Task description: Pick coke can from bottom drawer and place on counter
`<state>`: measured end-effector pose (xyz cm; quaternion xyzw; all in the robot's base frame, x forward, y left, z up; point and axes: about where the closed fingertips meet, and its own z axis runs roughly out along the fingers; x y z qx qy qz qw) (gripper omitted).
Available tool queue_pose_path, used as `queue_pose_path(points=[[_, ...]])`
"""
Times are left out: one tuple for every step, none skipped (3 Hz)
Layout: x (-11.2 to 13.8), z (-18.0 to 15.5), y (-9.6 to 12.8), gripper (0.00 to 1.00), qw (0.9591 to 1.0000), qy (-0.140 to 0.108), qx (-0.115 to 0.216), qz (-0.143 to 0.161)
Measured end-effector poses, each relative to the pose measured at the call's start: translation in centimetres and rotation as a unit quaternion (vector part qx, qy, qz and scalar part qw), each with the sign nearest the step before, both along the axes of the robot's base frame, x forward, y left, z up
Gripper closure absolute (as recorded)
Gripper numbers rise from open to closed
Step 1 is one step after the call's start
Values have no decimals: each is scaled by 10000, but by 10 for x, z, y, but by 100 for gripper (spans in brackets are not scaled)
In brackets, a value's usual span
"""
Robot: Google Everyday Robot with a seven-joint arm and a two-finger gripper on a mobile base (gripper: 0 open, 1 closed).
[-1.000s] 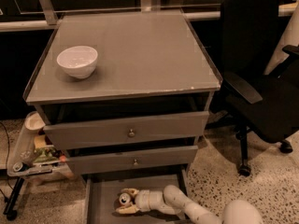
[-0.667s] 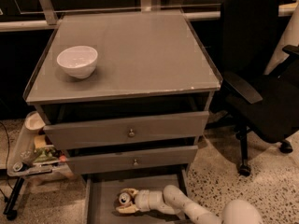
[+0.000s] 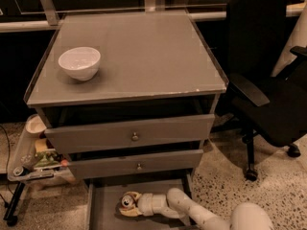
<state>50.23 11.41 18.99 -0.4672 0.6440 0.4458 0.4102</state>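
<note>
The coke can (image 3: pixel 126 201) is in the open bottom drawer (image 3: pixel 101 211), its silver top facing up towards the camera. My gripper (image 3: pixel 129 203) reaches into the drawer from the right, with its pale fingers (image 3: pixel 126 212) on either side of the can and closed against it. The can stays low, at the drawer floor. My white arm (image 3: pixel 192 212) runs off to the lower right. The grey counter (image 3: pixel 144 56) above carries a white bowl (image 3: pixel 79 63) at its left.
Two upper drawers with round knobs (image 3: pixel 135 137) stand slightly open above the bottom one. A black office chair (image 3: pixel 268 80) is close on the right. A small cart with clutter (image 3: pixel 29 162) stands at the left of the cabinet.
</note>
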Motion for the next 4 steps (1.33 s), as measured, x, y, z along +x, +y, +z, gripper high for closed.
queue_pose_path(points=[[8, 32, -9, 100, 9997, 101, -90, -219], [-10, 67, -13, 100, 9985, 249, -272, -409], [-9, 67, -14, 100, 9985, 248, -272, -417], [-21, 78, -21, 100, 9962, 391, -310, -708]])
